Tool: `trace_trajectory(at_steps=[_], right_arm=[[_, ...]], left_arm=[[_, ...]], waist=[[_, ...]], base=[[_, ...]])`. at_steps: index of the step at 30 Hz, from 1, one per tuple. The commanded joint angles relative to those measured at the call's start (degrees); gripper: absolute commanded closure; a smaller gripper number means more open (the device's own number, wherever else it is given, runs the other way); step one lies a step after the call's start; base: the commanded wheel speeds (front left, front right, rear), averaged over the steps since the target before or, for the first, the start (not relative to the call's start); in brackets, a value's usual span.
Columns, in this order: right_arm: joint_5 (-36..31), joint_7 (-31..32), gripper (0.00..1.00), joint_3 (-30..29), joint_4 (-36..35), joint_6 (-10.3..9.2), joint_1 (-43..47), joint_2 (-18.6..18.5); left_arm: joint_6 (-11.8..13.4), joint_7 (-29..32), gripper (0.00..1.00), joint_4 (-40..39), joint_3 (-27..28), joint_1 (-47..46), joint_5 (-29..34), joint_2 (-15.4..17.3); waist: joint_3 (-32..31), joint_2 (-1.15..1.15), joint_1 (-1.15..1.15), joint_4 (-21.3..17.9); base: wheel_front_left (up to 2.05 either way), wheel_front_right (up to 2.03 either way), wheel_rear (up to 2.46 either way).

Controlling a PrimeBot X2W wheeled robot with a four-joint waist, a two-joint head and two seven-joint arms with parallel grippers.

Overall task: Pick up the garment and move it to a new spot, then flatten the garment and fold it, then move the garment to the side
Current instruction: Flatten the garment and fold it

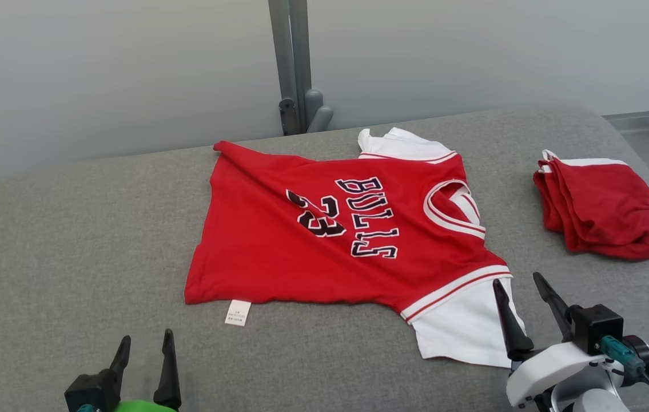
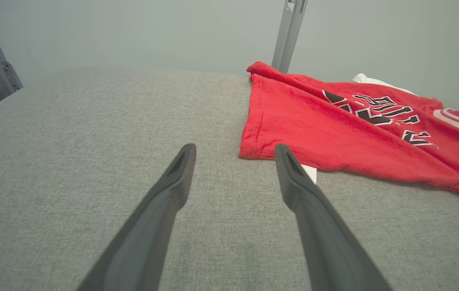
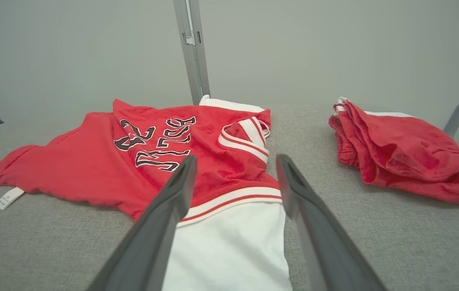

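The garment is a red jersey with white sleeves and black "BULLS 23" lettering, spread nearly flat on the grey table, hem to the left and collar to the right. A white label sticks out at its near hem. My left gripper is open near the front edge, short of the hem corner. Over the near white sleeve hangs my right gripper, open with nothing between its fingers. The jersey also lies ahead in the right wrist view.
A second red garment lies folded at the table's right side, also seen as a red pile in the right wrist view. A grey metal post stands behind the table's far edge. Bare grey cloth extends to the left of the jersey.
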Motion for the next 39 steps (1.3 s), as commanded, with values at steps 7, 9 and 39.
trace_trajectory(at_steps=[7,9,39], right_arm=[[-1.2,-0.1,0.00,-0.8,-0.3,-0.08,1.7,1.0],[-1.5,-0.1,0.00,-1.2,-0.5,-0.08,2.1,1.3],[-0.4,-0.1,0.00,-6.0,14.0,-0.09,3.9,2.1]], left_arm=[[1.6,-0.2,0.00,-1.5,0.8,2.0,1.8,0.2],[2.0,-0.2,0.00,-2.1,0.9,2.5,2.2,0.2],[2.2,-0.2,0.00,-1.1,-3.4,1.8,1.0,0.2]], waist=[[-0.2,0.00,0.00,1.8],[-0.2,0.00,0.00,2.2],[3.0,0.00,0.00,2.8]], base=[[0.00,0.00,0.00],[0.00,0.00,0.00],[0.00,0.00,0.00]])
